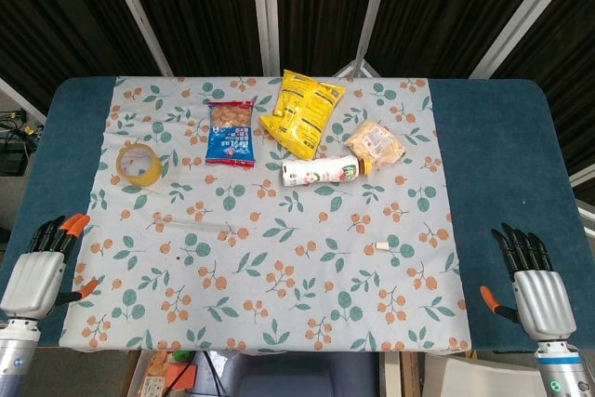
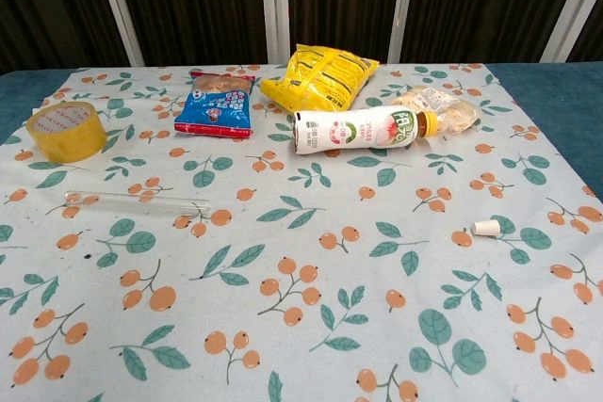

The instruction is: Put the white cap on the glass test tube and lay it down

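clear glass test tube [image 2: 137, 201] lying flat, small white cap [image 2: 487, 228] apart, both hands' fingers extended, empty

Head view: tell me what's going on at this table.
Nothing is being handled yet. The left robot hand and right robot hand rest open at the near corners of the table, holding nothing. The glass test tube lies uncapped on the floral cloth toward the left. The white cap lies apart, toward the right. Snack bags, a bottle and a tape roll sit further back.
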